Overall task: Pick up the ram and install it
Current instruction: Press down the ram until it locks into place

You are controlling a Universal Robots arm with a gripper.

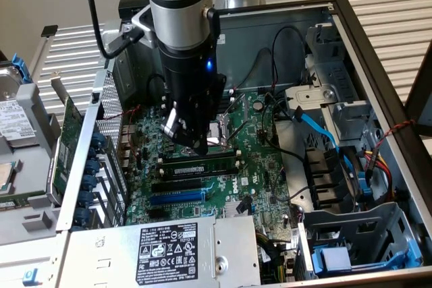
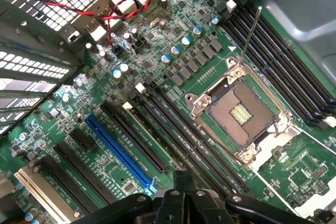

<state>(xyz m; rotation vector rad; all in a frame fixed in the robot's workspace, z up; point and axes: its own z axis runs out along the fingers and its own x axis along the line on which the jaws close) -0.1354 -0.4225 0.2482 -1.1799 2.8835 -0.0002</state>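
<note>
I'm seeing gripper (image 1: pixel 191 141) closed, gripping nothing visible, hovering frame centre right above ram (image 1: pixel 202 164) seated in motherboard (image 1: pixel 263 160) slot.

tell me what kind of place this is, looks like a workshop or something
Probably a computer assembly or repair bench: an opened desktop case lies flat with its green motherboard and empty CPU socket exposed, and a loose hard drive sits beside it.
</note>
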